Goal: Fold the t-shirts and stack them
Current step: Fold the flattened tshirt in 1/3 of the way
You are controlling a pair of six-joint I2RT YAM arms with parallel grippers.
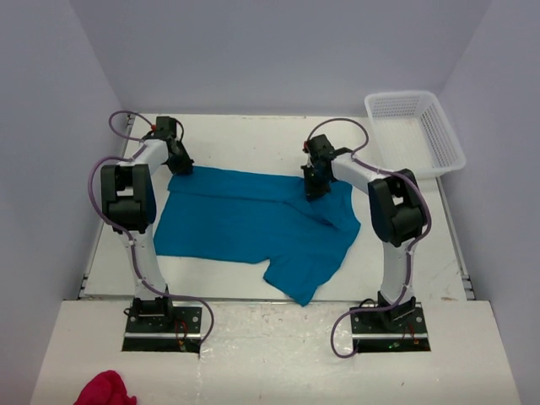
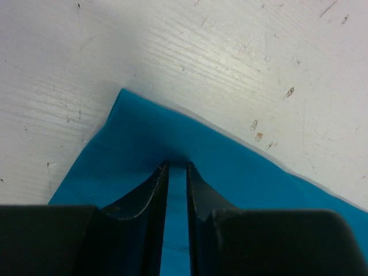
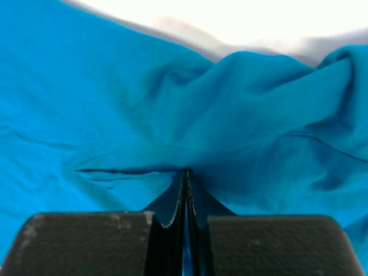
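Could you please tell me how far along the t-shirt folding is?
Done: far side folded over the body, nothing stacked; the teal t-shirt lies mostly spread on the table, rumpled on the right. In hand: the left tool and right tool each pinch its far edge. Left: the other folds, then stacking.

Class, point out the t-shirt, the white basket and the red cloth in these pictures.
t-shirt (image 1: 245,224): top external view, middle of its spread body.
white basket (image 1: 449,128): top external view, its right wall.
red cloth (image 1: 105,390): top external view, middle of the bundle.
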